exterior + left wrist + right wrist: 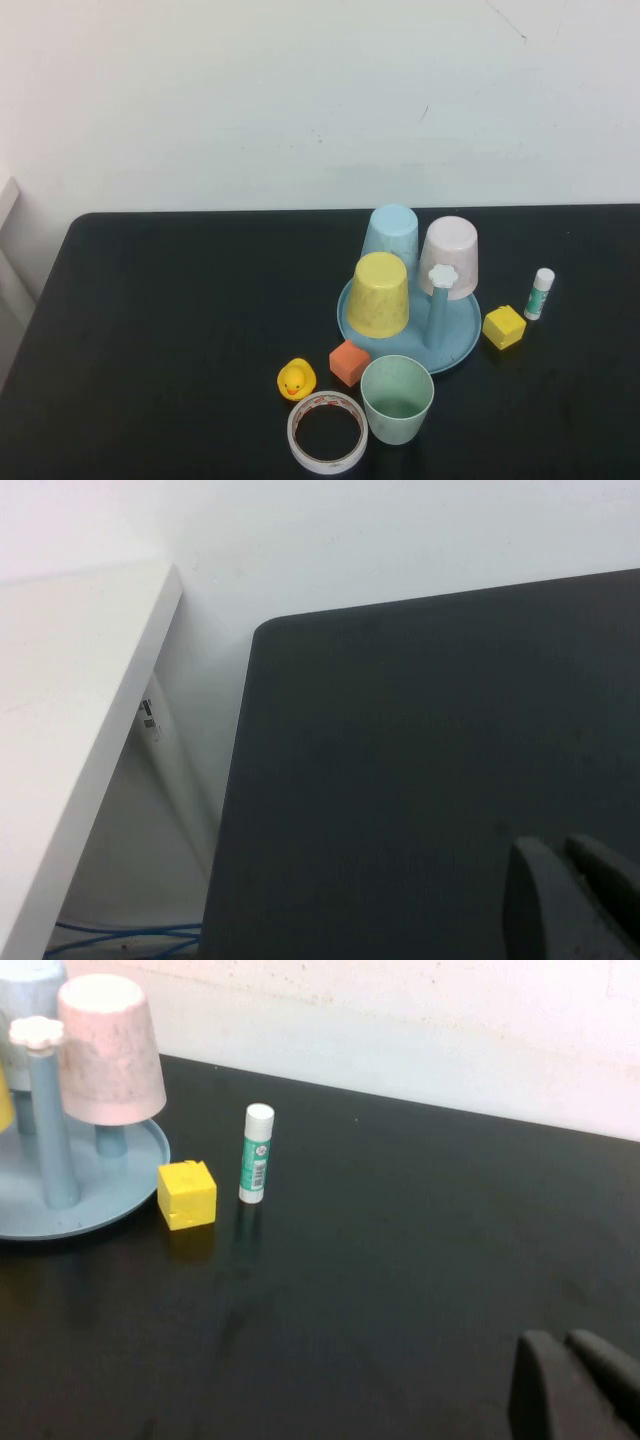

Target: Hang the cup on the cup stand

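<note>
Black tabletop (160,330) against a plain white wall, seen whole only from the high view. Four cups counted: one mint-green cup (397,399) standing upright, mouth up, off the stand at its 6 o'clock and just beside its rim; three inverted on pegs, namely one yellow cup (378,294), one light blue cup (391,240) and one pink cup (449,257). One cup stand (460,340), round and light blue, with one bare peg (439,305) topped by a white flower tip. One orange block (349,362) at the green cup's 10 o'clock, one rubber duck (296,379) at its 9 o'clock, one tape roll (327,432) at its 8 o'clock. One yellow cube (504,327) at the stand's 3 o'clock, close by its rim, and one glue stick (539,294) upright just past it. No arm in the high view. Left wrist view: only bare table, a white shelf edge (80,720), blue cables on the floor, and the left gripper (572,900) low in a corner, fingers close together. Right wrist view: pink cup, bare peg, stand rim, yellow cube and glue stick, but not the mint-green cup; right gripper (575,1385) over bare table well clear of them, fingers likewise nearly touching, clamped on nothing.
</note>
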Action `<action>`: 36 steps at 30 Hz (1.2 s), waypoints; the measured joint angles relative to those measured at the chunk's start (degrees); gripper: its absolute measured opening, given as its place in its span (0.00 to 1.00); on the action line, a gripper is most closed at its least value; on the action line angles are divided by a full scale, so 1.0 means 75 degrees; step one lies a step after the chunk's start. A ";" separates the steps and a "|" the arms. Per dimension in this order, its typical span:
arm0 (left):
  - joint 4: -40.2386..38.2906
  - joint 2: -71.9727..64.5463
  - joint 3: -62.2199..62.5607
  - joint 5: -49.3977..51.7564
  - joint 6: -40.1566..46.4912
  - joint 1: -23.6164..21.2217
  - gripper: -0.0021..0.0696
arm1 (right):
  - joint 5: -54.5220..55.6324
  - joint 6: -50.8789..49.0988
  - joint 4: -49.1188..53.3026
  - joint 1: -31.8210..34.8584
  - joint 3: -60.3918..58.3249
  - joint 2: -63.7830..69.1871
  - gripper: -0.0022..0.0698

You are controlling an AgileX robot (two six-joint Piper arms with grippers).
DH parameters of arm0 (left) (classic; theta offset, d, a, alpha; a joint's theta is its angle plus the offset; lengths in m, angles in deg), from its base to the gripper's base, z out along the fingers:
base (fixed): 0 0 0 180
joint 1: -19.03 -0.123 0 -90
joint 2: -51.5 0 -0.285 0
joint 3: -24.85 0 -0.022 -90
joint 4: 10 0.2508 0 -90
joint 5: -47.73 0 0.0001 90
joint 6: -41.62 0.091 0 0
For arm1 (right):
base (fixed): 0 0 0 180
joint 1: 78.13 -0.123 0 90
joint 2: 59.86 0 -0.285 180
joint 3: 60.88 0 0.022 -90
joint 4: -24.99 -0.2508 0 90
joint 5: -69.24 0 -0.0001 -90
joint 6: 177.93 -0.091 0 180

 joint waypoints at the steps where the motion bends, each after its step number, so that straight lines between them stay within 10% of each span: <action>1: 0.0000 0.0000 0.0000 0.0000 0.0000 0.0000 0.03 | 0.0000 0.0000 0.0000 0.0000 0.0000 0.0000 0.03; 36: 0.0077 0.0000 0.0000 0.0014 0.0000 0.0000 0.03 | -0.0013 0.0000 0.0397 0.0000 0.0000 0.0000 0.03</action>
